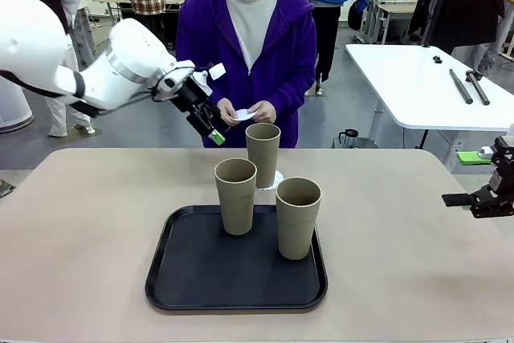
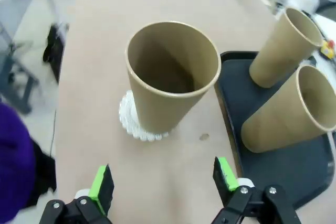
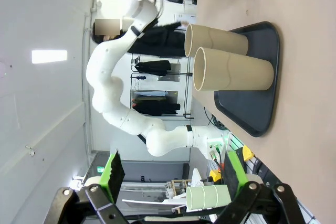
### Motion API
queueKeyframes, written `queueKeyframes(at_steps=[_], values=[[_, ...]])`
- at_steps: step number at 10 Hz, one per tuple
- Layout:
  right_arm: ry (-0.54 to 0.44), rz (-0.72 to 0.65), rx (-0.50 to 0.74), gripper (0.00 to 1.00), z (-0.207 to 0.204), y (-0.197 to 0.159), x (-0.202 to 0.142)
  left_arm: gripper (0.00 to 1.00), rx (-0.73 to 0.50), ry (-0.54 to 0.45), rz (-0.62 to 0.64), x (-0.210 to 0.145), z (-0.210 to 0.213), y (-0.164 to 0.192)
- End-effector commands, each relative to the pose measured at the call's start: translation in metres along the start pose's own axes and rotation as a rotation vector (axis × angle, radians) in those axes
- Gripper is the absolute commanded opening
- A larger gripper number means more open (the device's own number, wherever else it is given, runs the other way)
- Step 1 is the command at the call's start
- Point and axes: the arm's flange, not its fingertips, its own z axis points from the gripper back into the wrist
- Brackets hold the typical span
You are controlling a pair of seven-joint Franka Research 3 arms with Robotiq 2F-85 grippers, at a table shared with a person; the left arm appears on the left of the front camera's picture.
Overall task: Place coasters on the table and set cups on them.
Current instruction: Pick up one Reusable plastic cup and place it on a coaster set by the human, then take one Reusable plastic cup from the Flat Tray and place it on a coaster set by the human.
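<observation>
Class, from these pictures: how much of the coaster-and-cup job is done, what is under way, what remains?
Done: one cup stands on a coaster on the table. In hand: the person's hands hold another coaster by the open left gripper. Left: two cups wait on the black tray, without coasters.

Front camera faces person (image 1: 249, 38) across table (image 1: 80, 222), both wrist cameras share tray (image 2: 294, 177)
</observation>
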Motion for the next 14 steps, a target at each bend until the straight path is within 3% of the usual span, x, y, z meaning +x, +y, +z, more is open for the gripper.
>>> queueKeyframes(at_steps=[1,4,5,8,14], values=[[0.001,0.002,0.010,1.00,0.000,0.002,0.000,1.00,0.094,0.136,0.203,0.010,0.017,-0.067],[0.001,0.002,0.010,1.00,0.000,0.002,0.000,1.00,0.175,0.298,0.339,0.022,0.067,-0.133],[0.001,0.002,0.010,1.00,0.000,0.002,0.000,1.00,0.208,0.368,0.384,0.020,0.085,-0.155],[0.001,0.002,0.010,1.00,0.000,0.002,0.000,1.00,0.235,0.454,0.486,-0.003,0.118,-0.196],[0.001,0.002,0.010,1.00,0.000,0.002,0.000,1.00,0.239,0.420,0.449,0.003,0.116,-0.189]])
